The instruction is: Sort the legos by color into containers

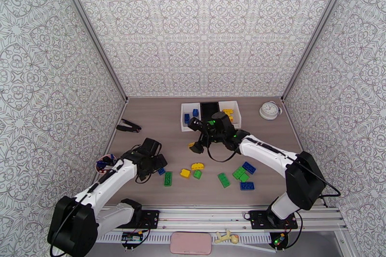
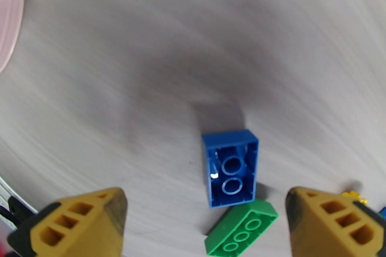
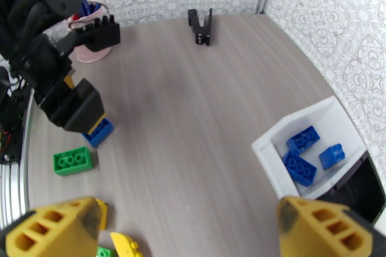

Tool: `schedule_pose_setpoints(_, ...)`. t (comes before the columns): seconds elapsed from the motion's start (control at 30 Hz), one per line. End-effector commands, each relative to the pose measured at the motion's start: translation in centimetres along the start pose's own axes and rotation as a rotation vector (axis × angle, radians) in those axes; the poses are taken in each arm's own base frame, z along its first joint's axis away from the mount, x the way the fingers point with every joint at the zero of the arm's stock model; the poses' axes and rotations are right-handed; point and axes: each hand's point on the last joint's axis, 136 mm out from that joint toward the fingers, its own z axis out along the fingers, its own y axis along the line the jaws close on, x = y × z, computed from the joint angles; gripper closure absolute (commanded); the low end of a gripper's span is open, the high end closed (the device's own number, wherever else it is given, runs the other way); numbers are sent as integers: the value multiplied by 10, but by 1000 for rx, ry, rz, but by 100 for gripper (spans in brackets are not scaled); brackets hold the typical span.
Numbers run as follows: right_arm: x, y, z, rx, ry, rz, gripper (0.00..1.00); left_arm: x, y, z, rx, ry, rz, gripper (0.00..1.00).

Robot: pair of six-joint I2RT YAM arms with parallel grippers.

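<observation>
While the left gripper hangs low over the table, jaws spread wide and nothing held, we see a blue brick lying hollow side up between its fingers, with a green brick just beside it at 6 o'clock. The right gripper is also wide open and empty. The three containers sit at the table's 12 o'clock; the white bin holds three blue bricks. Loose legos lie scattered toward 6 o'clock.
</observation>
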Motion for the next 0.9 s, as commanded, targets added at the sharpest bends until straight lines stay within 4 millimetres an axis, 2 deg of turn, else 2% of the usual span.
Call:
schedule_pose_setpoints(0.0,-8,2,2,-11,-5,-12,1,3,-5,7,16,34,-1,17)
schedule_pose_setpoints(0.13,-6,2,2,-11,-2,-8,0,2,-7,16,24,47,1,25)
schedule_pose_setpoints(0.43,-5,1,3,-7,1,-4,0,1,-6,31,-3,70,15,35)
schedule_pose_setpoints(0.87,-5,-3,1,20,2,-12,0,-3,-13,35,6,73,37,59)
